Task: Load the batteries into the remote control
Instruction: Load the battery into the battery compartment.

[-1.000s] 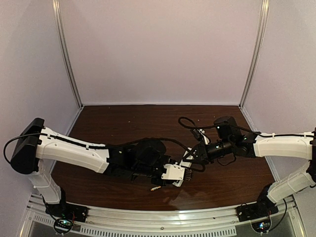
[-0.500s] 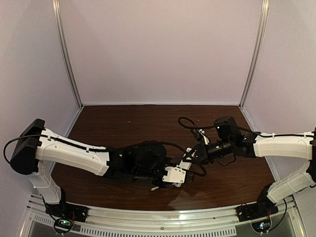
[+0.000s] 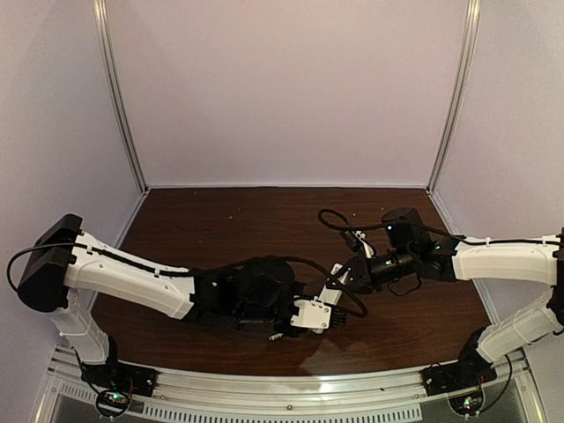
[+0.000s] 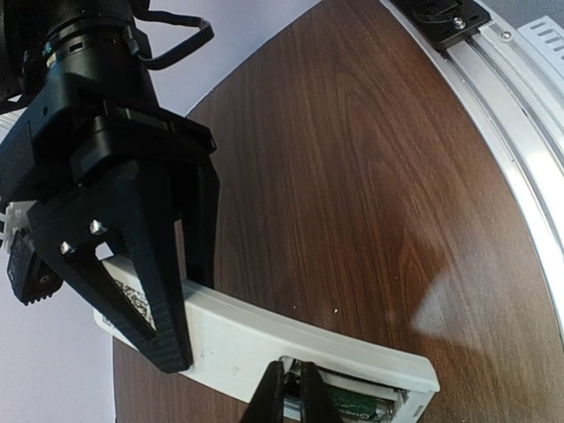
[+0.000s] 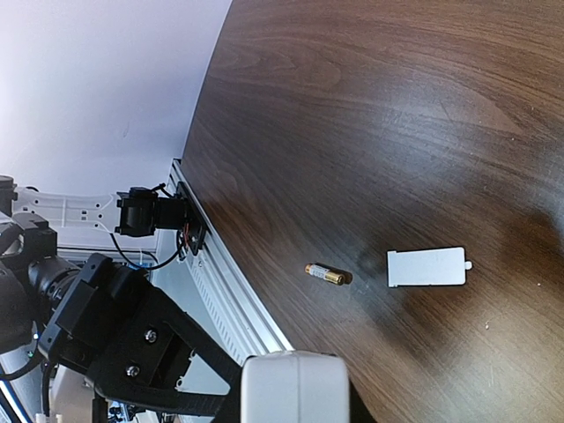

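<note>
The white remote control (image 4: 264, 339) is held back-up well above the table, its battery recess open. My right gripper (image 4: 183, 300) is shut on its far end; in the top view this gripper (image 3: 340, 280) holds the remote (image 3: 331, 286) at table centre. A dark green battery (image 4: 366, 407) lies in the recess. My left gripper (image 4: 287, 392) is shut on that battery's end at the recess; it is also in the top view (image 3: 335, 310). A pale gold-silver battery (image 5: 326, 274) lies loose on the table. The remote's end (image 5: 295, 383) fills the bottom of the right wrist view.
The small flat white cover piece (image 5: 426, 267) lies on the table beside the loose battery. The metal rail (image 4: 520, 167) runs along the table's near edge. White walls enclose the back and sides. The two arms meet close together near the front centre.
My left gripper has crept slightly right and toward the near edge, closing in on the remote's recess. The right arm and the remote have stayed still.
</note>
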`<state>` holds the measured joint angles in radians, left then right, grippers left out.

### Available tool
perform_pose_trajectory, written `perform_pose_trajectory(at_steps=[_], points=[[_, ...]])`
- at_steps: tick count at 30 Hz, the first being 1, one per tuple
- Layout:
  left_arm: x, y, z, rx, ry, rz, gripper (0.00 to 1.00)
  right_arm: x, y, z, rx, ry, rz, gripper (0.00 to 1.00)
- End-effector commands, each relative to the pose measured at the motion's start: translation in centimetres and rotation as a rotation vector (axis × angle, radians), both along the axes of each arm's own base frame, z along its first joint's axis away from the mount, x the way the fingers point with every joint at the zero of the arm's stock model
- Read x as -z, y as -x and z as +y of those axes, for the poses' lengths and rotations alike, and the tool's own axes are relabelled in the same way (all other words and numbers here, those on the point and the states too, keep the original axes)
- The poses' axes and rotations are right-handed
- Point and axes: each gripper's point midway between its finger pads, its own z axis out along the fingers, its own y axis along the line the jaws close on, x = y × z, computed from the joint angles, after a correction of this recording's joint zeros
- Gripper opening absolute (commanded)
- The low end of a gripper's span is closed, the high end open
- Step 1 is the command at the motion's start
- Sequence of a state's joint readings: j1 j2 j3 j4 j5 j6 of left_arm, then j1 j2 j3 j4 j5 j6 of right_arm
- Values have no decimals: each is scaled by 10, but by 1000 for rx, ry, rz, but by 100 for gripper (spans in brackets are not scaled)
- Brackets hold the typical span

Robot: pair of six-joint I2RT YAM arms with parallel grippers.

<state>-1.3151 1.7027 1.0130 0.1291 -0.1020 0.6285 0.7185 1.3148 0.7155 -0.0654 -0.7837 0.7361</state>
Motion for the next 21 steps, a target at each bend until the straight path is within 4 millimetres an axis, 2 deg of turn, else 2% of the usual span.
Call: perform_pose_trajectory(at_steps=[1, 12, 16, 19, 21], points=[[54, -6, 30, -68, -166, 22, 9, -46, 7, 9, -58, -125, -65, 0], [70, -17, 42, -102, -218, -4, 6, -68, 13, 10, -90, -189, -98, 0], [74, -22, 47, -123, -236, -10, 6, -69, 15, 10, -95, -195, -100, 0], [68, -20, 45, -114, -221, 1, 9, -64, 14, 9, -90, -178, -98, 0], [51, -16, 36, -98, -170, 24, 15, -55, 12, 8, -81, -150, -92, 0]])
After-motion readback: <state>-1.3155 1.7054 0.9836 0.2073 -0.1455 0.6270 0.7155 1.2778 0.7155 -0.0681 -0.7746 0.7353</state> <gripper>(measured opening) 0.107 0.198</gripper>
